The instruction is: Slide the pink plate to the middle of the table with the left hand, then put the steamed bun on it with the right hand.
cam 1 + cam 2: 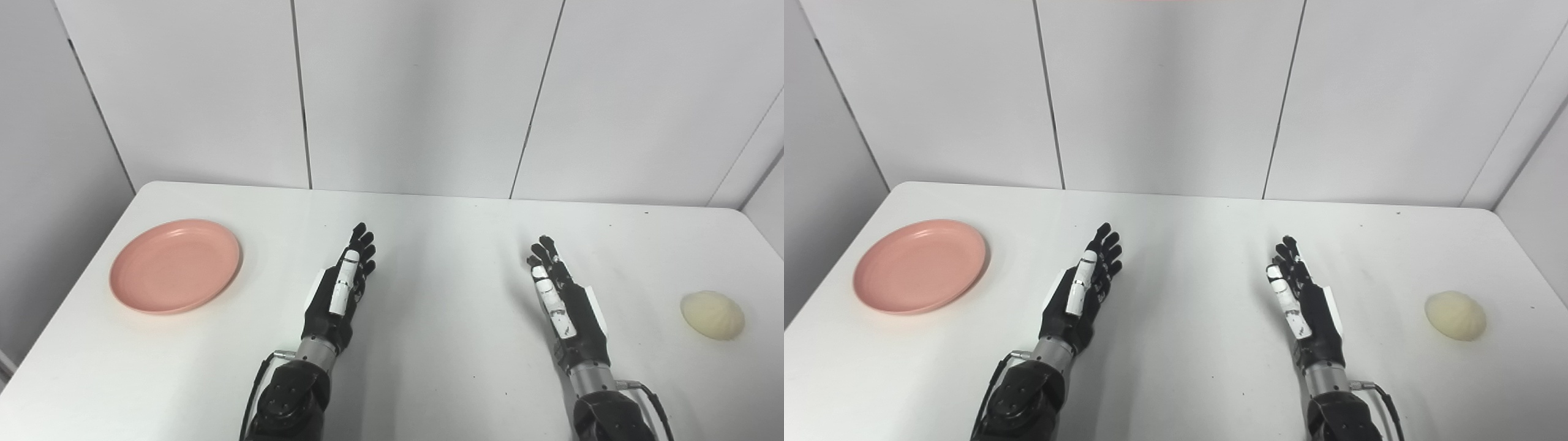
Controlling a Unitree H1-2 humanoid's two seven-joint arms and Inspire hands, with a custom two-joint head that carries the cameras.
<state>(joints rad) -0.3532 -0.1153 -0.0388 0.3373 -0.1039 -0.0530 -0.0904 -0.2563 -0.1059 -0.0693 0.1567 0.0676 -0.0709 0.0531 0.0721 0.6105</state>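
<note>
Nearest, the left hand (340, 293) and right hand (562, 302) hover over mid-bench (441, 245), fingers extended, holding nothing. The steamed bun (712, 314) sits near right; likely soft and light, so cup its sides gently. The pink plate (175, 265), far left, looks rigid and slick: push at its rim.

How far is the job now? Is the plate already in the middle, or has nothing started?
Nothing looks done yet. The pink plate sits near the table's left edge, empty. The steamed bun lies near the right edge. The left hand and the right hand are both open over the middle of the table, touching neither. Both steps remain: slide the plate to the middle, then place the bun on it.
</note>
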